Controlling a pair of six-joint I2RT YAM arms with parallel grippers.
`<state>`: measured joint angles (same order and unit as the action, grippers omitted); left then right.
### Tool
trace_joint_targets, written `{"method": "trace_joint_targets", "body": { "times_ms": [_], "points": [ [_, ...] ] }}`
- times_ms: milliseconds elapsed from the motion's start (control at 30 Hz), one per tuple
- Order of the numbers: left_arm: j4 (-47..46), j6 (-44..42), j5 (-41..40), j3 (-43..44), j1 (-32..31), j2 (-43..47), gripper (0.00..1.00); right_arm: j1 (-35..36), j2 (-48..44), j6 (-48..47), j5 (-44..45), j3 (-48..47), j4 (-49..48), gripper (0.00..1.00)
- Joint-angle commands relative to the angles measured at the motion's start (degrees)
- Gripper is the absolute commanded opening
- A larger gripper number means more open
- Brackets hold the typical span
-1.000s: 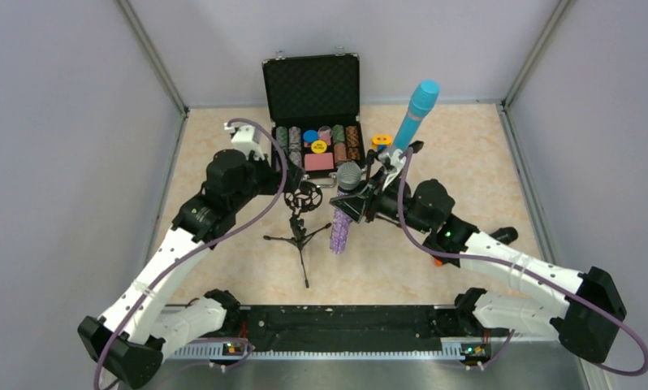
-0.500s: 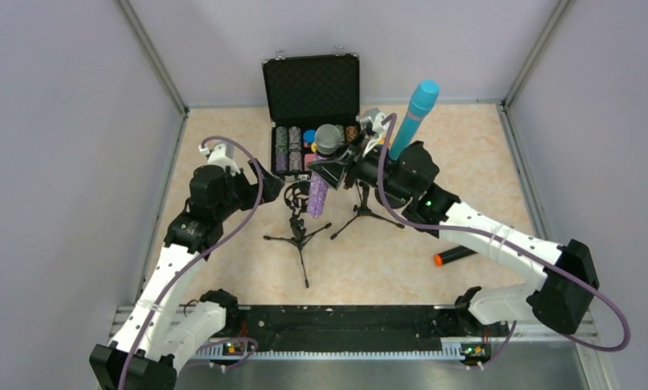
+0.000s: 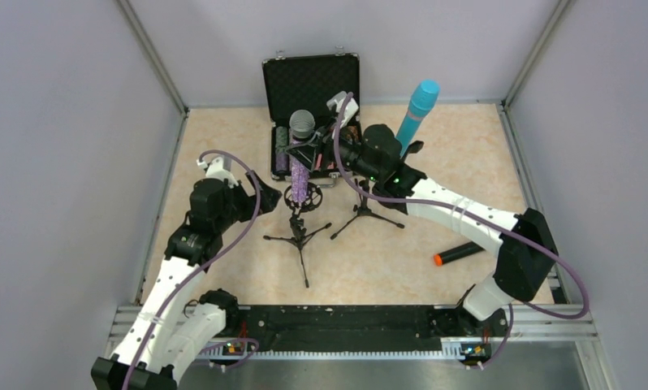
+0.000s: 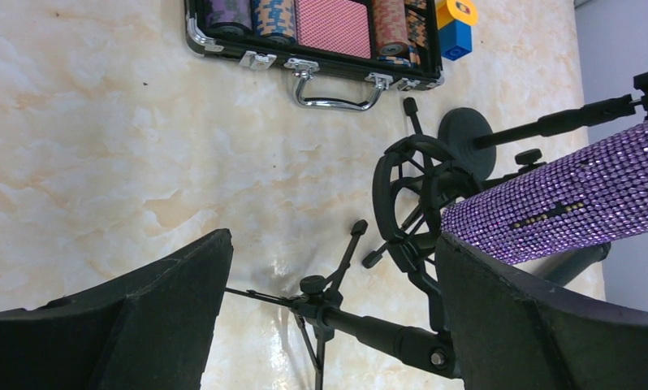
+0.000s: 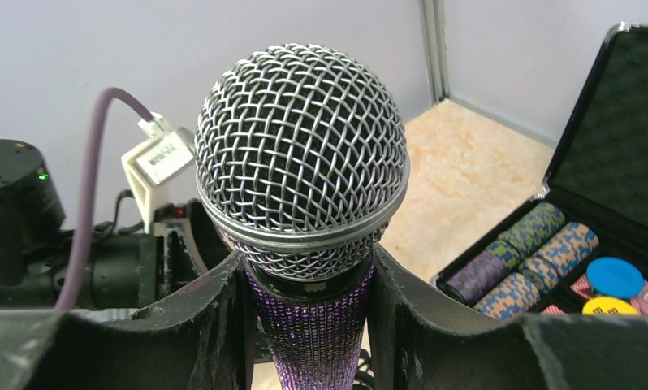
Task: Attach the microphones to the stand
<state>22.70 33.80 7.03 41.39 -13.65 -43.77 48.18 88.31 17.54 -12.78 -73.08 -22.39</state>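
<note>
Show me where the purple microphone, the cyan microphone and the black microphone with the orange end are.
purple microphone [image 5: 300, 154]: right wrist view, on the grey mesh head.
cyan microphone [image 3: 416, 112]: top external view, mid-barrel.
black microphone [image 3: 460, 253]: top external view, middle of its black barrel.

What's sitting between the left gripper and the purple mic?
Only the black ring clip of the stand. The left wrist view shows it ahead of the open left gripper, with the purple microphone tail at that ring.
</note>
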Motion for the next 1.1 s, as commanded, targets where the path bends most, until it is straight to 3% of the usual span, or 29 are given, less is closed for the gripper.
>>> {"method": "trace_joint_targets", "body": {
  "times_ms": [0,433,700,1067],
  "points": [
    [-1.7,-0.1,-1.3,-0.6,0.3,0.7,0.99,-0.8,0.7,-1.2,2.0,-4.0,-1.8,0.00],
    [-2.8,-0.9,0.0,-1.8,0.3,0.1,0.99,-2.7,0.7,-0.4,3.6,-1.7,-3.3,0.00],
    [-2.5,-1.1,-0.1,-2.3,0.3,1.0,0.99,-2.7,3.2,-2.3,-2.0,-1.2,-3.7,0.00],
    [-3.7,-1.5,0.9,-2.5,0.3,0.8,0.99,-0.6,1.0,-10.2,-5.3,9.4,-13.8,0.00]
  ]
}}
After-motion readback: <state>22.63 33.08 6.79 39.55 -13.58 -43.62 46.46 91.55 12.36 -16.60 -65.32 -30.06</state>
